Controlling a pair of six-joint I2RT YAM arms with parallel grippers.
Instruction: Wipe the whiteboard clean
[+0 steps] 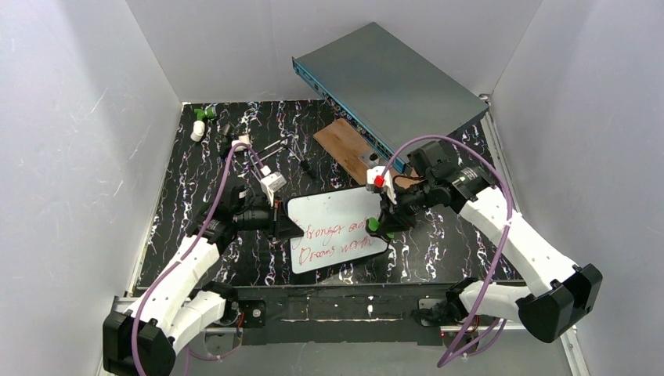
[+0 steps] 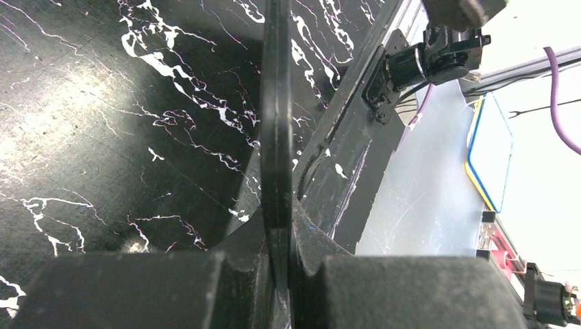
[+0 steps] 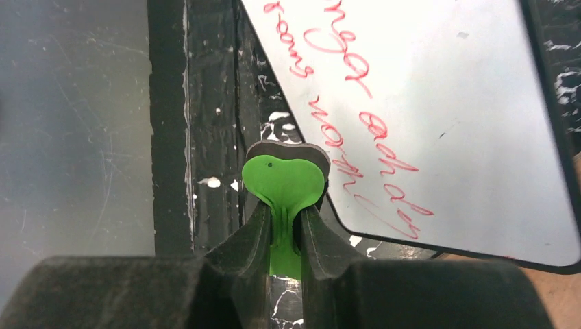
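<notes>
Small flat white rectangular whiteboard (image 1: 333, 213) with a thin black rim and two lines of red handwriting is held up above the front middle of the black, white-veined desk (image 1: 196, 196), between the two arms. Left tool (image 1: 283, 225) is at the board's left edge. Its wrist view shows the fingers clenched on a thin black strip seen edge-on, which I take to be the rim. A carrying hold, so the board stays up off the desk. Right tool (image 1: 384, 222) is at the board's right edge, pinching a green heart-shaped eraser pad (image 3: 284, 179) with dark backing by its narrow stem. The pad's broad end faces away from the fingers, just beside the board's rim, with the last red words close by. The pad does not press on the surface. Writing reads whole in both views, so I judge the wiping not yet under way. Next move calls for drawing the pad across the lines while the left grip resists. Containers: only the large flat grey-teal metal box (image 1: 391, 78) at the far right, closed, contents not visible. Brown wooden plank (image 1: 341, 139) lies in front of it, its far end meeting the box. Small white and green bits (image 1: 198, 124) sit loose at the far left, inside nothing.
</notes>
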